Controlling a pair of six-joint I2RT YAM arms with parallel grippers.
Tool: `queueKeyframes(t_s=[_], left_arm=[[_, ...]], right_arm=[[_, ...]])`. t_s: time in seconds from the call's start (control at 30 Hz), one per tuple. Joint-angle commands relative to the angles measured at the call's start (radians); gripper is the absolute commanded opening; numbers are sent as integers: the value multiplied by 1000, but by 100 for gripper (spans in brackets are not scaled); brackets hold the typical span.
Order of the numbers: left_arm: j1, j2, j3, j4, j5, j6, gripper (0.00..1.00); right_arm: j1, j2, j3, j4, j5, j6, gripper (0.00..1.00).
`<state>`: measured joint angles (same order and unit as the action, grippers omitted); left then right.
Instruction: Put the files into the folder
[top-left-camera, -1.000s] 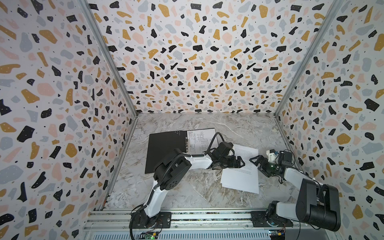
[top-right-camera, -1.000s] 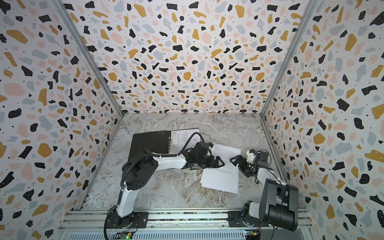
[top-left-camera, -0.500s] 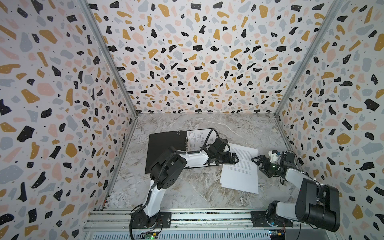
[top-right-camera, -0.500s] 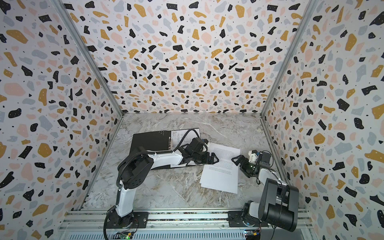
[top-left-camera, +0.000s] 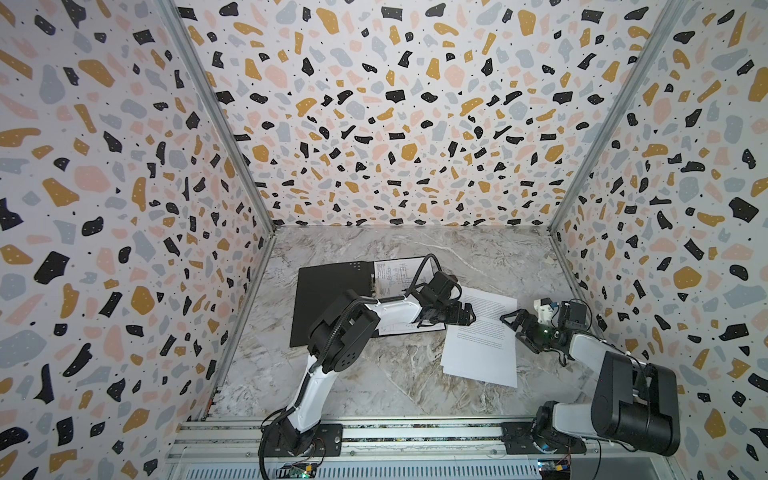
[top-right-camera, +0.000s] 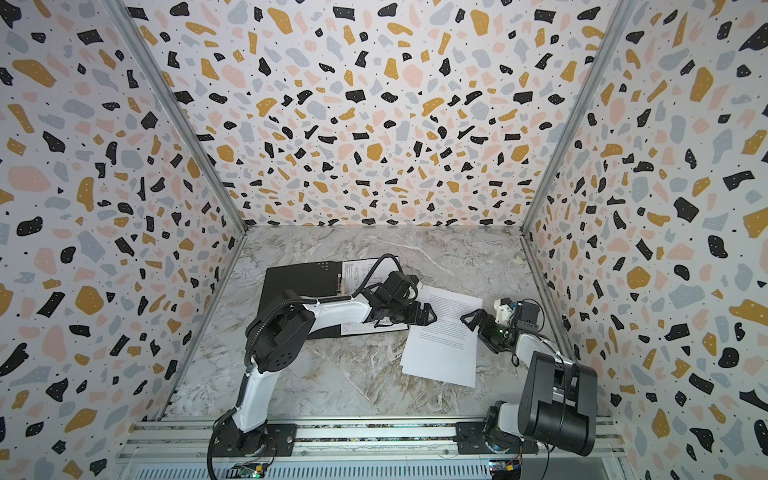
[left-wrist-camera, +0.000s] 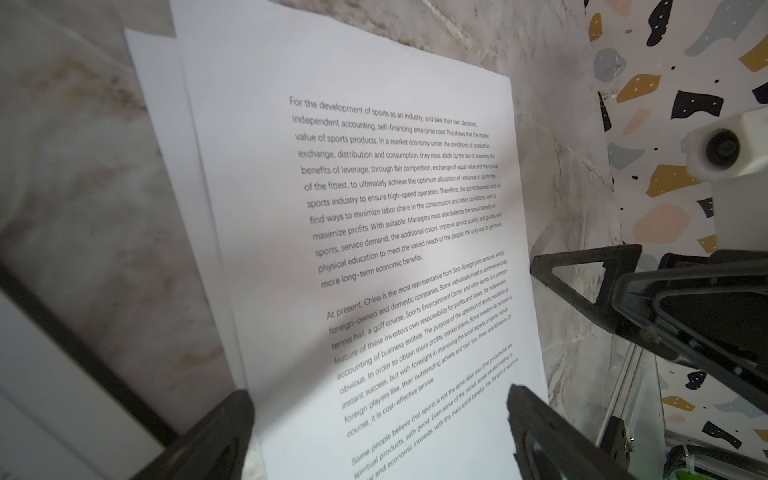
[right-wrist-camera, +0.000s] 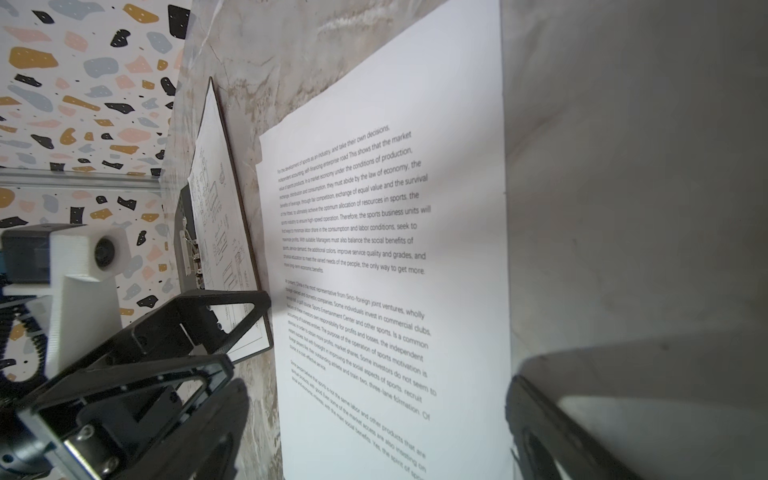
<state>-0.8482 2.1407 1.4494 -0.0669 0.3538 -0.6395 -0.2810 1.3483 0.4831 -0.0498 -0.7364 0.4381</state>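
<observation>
The folder (top-left-camera: 332, 303) (top-right-camera: 299, 286) is lying open on the table (top-left-camera: 374, 374), black inside up, behind the left gripper (top-left-camera: 468, 316) (top-right-camera: 430, 316). The diagram sheet (top-left-camera: 395, 274) (top-right-camera: 361, 270) (right-wrist-camera: 216, 216) is lying in the folder half nearer that gripper, beside the metal clip (right-wrist-camera: 191, 249) at the spine. The farther half is showing only black.

The text sheet (top-left-camera: 482, 345) (top-right-camera: 444, 349) is lying outside the folder, flat on the table, right in front of the left gripper and between the two grippers. In the left wrist view a plain white edge (left-wrist-camera: 166, 104) is showing from under the text sheet (left-wrist-camera: 374, 208) along one side. Whether that is another sheet cannot be told.

The left gripper (left-wrist-camera: 374, 436) is standing wide and holding nothing, its fingers (left-wrist-camera: 216, 436) spanning the sheet's near edge, low over it. Whether they are touching the paper cannot be told. The right gripper (top-left-camera: 515, 328) (top-right-camera: 476, 328) (right-wrist-camera: 374, 428) is facing it from the sheet's opposite edge, also wide and empty, with the text sheet (right-wrist-camera: 395, 249) stretching away ahead of it.

The left arm (top-left-camera: 395, 311) is reaching across the folder's near half, covering part of the diagram sheet in both top views, and the left gripper is sitting between the text sheet and the folder. Patterned walls (top-left-camera: 124, 208) are closing in the table on three sides, one just behind the right gripper.
</observation>
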Motion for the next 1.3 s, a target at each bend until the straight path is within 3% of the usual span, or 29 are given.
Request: queueKeyframes(t_s=[0.0,0.53,1.0,1.13,1.27], left_arm=[[-8,25,10,-34,-1,14,97],[-11,22,-48,109,75,-89,97],[-11,1,-132,406,143,-305,96],[-11,7,-141,443,144,-337,96],[0,-5,-136,393,120,-311,96]], right_arm=[[24,30,8,-31,33,-10,97],[31,-18,-13,39,-111,74,95],[20,-29,-8,63,-135,114,95],[19,-20,8,11,-91,79,97],[17,-66,69,-134,53,-10,99]])
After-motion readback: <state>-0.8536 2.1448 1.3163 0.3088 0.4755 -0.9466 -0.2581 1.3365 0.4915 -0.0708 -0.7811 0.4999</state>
